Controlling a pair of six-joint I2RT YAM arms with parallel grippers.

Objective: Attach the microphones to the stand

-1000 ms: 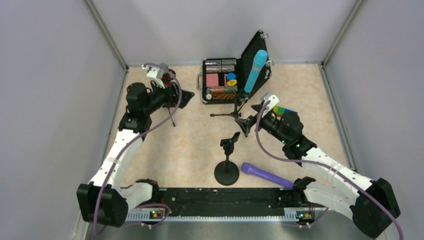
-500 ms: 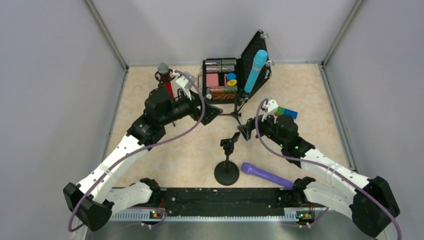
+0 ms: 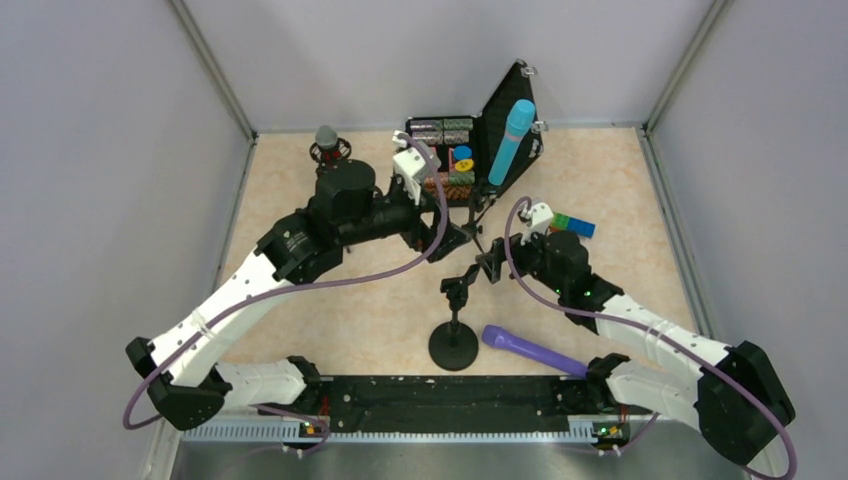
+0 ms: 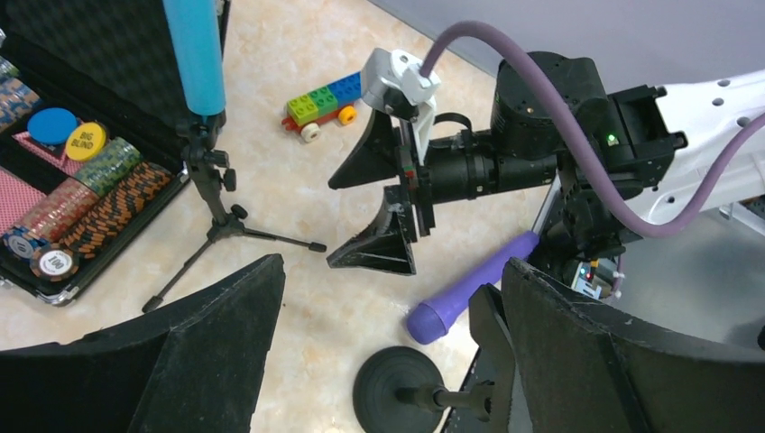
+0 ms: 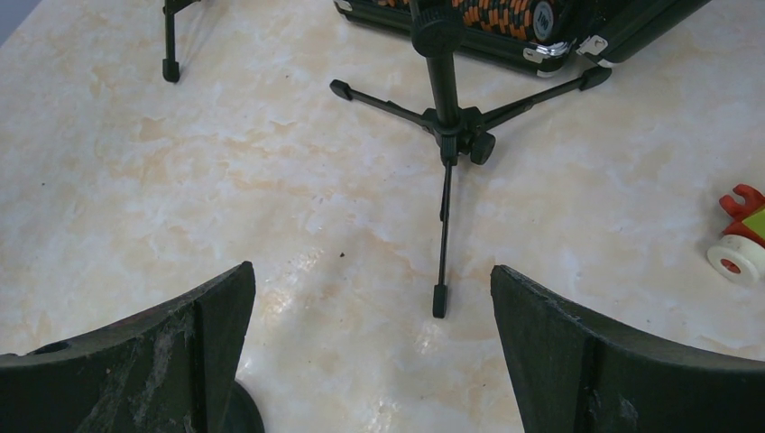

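Note:
The red microphone (image 3: 326, 141) stands in a stand at the back left. The light blue microphone (image 3: 511, 140) sits in a tripod stand (image 3: 470, 222); it also shows in the left wrist view (image 4: 196, 54). The purple microphone (image 3: 531, 350) lies on the table by the round-base stand (image 3: 455, 338), whose clip (image 3: 460, 285) is empty. It also shows in the left wrist view (image 4: 469, 289). My left gripper (image 3: 452, 238) (image 4: 390, 280) is open and empty above the table's middle. My right gripper (image 3: 490, 262) (image 5: 372, 271) is open and empty, just right of the clip.
An open black case of poker chips (image 3: 440, 160) stands at the back behind the tripod. A toy-brick car (image 3: 572, 224) (image 4: 325, 99) lies right of my right gripper. The tripod's legs (image 5: 447, 135) spread over the floor ahead of my right gripper.
My left arm has swung from the red microphone's stand at the back left to the middle, leaving the red microphone in its stand. My right gripper has moved lower.

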